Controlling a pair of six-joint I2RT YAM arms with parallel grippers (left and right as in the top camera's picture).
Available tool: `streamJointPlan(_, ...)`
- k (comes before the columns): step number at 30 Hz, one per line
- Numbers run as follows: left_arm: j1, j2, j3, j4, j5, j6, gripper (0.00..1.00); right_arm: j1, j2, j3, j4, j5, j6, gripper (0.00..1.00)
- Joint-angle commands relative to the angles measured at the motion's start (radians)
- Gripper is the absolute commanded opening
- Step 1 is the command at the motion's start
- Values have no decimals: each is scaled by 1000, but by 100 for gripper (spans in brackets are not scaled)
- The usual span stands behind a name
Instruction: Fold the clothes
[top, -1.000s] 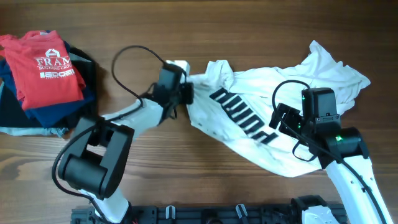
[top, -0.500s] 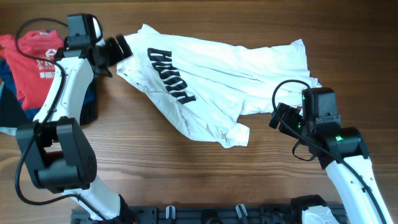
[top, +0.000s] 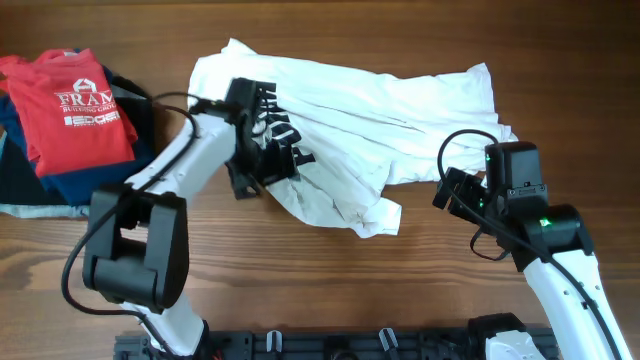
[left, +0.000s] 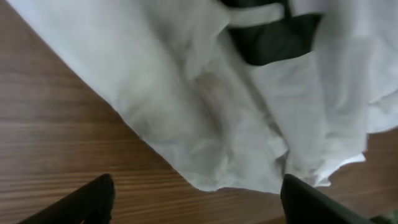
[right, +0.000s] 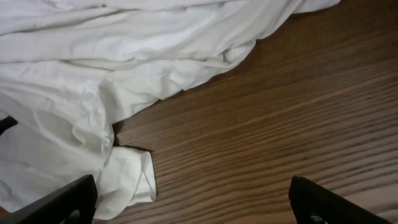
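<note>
The clothes are a white T-shirt (top: 400, 110) lying crumpled across the table's upper middle. Its black lettering (top: 296, 152) is partly hidden under my left arm. My left gripper (top: 272, 165) hovers over the shirt's front lower edge. In the left wrist view it (left: 199, 205) is open, and white fabric, some black lettering and bare wood lie ahead of its fingers. My right gripper (top: 447, 190) stands open beside the shirt's lower right part. In the right wrist view it (right: 193, 205) holds nothing, and a folded sleeve end (right: 127, 177) lies by its left finger.
A red shirt (top: 80, 105) with white print tops a pile of navy and black garments (top: 130, 150) at the far left. Wooden table (top: 300, 290) shows in front of the T-shirt.
The left gripper dragged the T-shirt leftwards, let go of it near the red pile, and swung back over the lettering. The shirt lies further left and flatter. The right arm stayed still.
</note>
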Motion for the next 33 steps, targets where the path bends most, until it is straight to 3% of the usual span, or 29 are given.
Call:
streamJointPlan(1, -14, 0, -89, 114, -22, -136, 73, -3, -10, 5, -8, -6, 12, 100)
streamJointPlan(3, -14, 0, -102, 138, -43, -148, 56, -3, -10, 5, -12, -6, 12, 100)
streamJointPlan(6, -14, 0, -102, 135, -93, -153, 11, -3, -10, 5, -20, -6, 12, 100)
streamJointPlan(7, -13, 0, -102, 124, -101, -153, 4, -3, -10, 5, -22, -6, 12, 100)
streamJointPlan(11, 5, -9, -102, 0, -187, -153, 4, -3, -10, 5, -23, -6, 12, 100)
streamJointPlan(13, 39, -36, -102, -74, -306, -153, 4, -3, -10, 5, -23, -5, 11, 100)
streamJointPlan(15, 108, -80, -102, -119, -426, -153, 4, -3, -10, 5, -22, -5, 11, 100)
streamJointPlan(18, 241, -141, -102, -110, -440, -153, 4, -3, -10, 5, -23, -5, 11, 100)
streamJointPlan(19, 289, -158, -102, -102, -439, -153, 9, -3, -10, 5, -23, -5, 11, 100)
streamJointPlan(20, 328, -167, -102, -100, -428, -148, 38, -3, -10, 5, -23, -5, 11, 100)
streamJointPlan(21, 360, -171, -102, -105, -396, -145, 83, -3, -10, 5, -23, -5, 11, 100)
streamJointPlan(22, 378, -171, -102, -119, -357, -127, 100, -3, -10, 5, -22, -5, 11, 100)
streamJointPlan(29, 294, -170, -126, -222, -176, -63, 100, -3, -10, 5, -25, -5, 11, 100)
streamJointPlan(33, 193, -170, -240, -128, -109, -64, 98, -3, -10, 5, -26, -5, 11, 100)
